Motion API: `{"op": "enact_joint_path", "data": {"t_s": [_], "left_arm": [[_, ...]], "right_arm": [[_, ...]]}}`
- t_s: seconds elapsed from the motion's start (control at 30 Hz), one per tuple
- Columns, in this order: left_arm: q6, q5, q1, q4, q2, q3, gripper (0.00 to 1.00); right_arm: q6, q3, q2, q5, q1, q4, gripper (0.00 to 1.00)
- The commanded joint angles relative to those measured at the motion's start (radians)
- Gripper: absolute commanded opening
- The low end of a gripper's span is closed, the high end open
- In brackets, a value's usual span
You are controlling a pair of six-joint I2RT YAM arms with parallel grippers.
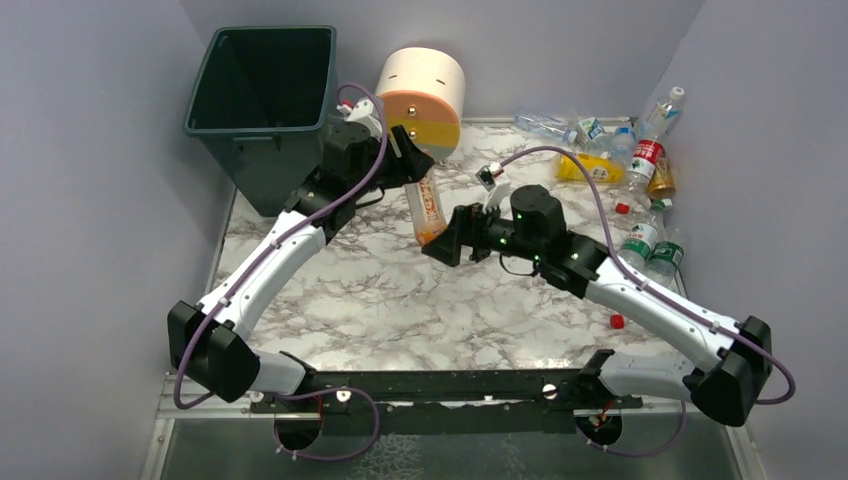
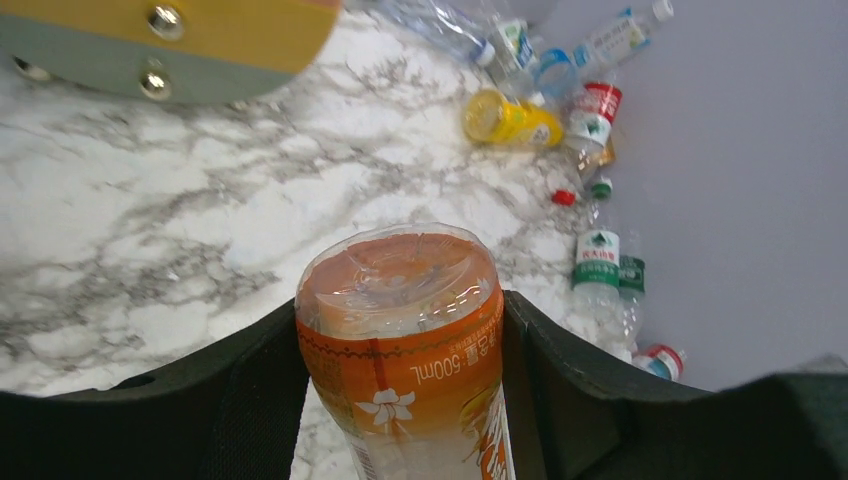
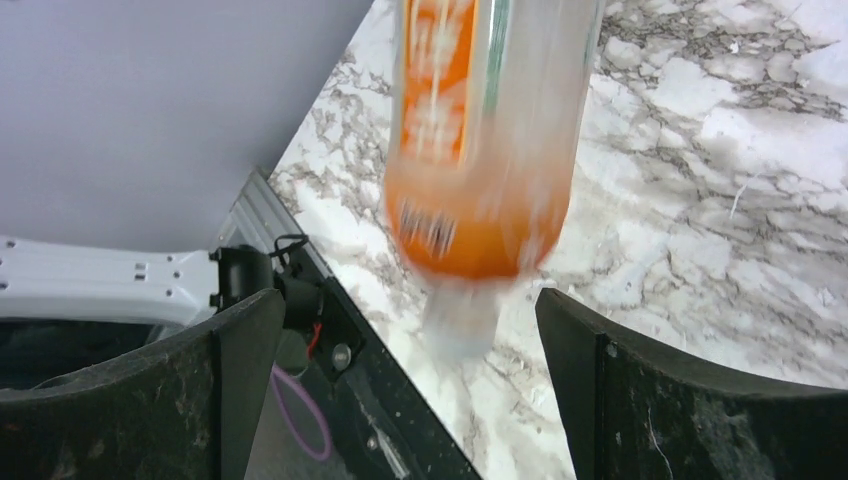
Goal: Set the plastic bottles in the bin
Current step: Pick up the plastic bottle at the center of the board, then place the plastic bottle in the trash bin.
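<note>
A clear bottle with an orange label [image 1: 428,210] hangs above the marble table, and my left gripper [image 1: 415,165] is shut on it. In the left wrist view the bottle [image 2: 400,340] fills the gap, with both fingers of the left gripper [image 2: 400,305] pressed against its sides. My right gripper [image 1: 445,245] stands open just below it. In the right wrist view the bottle [image 3: 480,130] hangs blurred ahead of the right gripper [image 3: 405,300], touching neither finger. The dark green bin [image 1: 255,160] stands at the back left. More plastic bottles [image 1: 620,150] lie at the back right.
A round cream, yellow and grey drawer unit [image 1: 422,95] stands beside the bin. Green-labelled bottles [image 1: 640,240] lie along the right wall, and a yellow bottle [image 2: 510,118] lies in the pile. A loose red cap [image 1: 617,321] sits near the right arm.
</note>
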Motion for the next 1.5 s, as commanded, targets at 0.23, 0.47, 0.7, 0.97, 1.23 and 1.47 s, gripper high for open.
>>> {"op": "enact_joint_path", "data": {"t_s": [0.23, 0.47, 0.7, 0.97, 1.23, 1.47], "left_arm": [[0.105, 0.052, 0.197, 0.03, 0.085, 0.274, 0.59], [0.069, 0.075, 0.316, 0.148, 0.114, 0.368, 0.59], [0.036, 0.019, 0.42, 0.283, 0.09, 0.363, 0.59], [0.003, -0.06, 0.557, 0.42, 0.022, 0.293, 0.59], [0.089, -0.163, 0.599, 0.399, 0.056, 0.336, 0.58], [0.149, -0.238, 0.634, 0.406, 0.061, 0.312, 0.58]], "right_arm": [[-0.004, -0.115, -0.21, 0.046, 0.01, -0.178, 0.99], [0.015, -0.161, -0.205, 0.032, 0.011, -0.154, 0.99], [0.006, -0.142, -0.151, 0.012, 0.011, -0.125, 0.99], [0.007, -0.15, -0.136, 0.01, 0.011, -0.117, 0.99], [0.021, -0.184, -0.163, 0.004, 0.011, -0.116, 0.99], [0.021, -0.19, -0.198, 0.014, 0.01, -0.148, 0.99]]}}
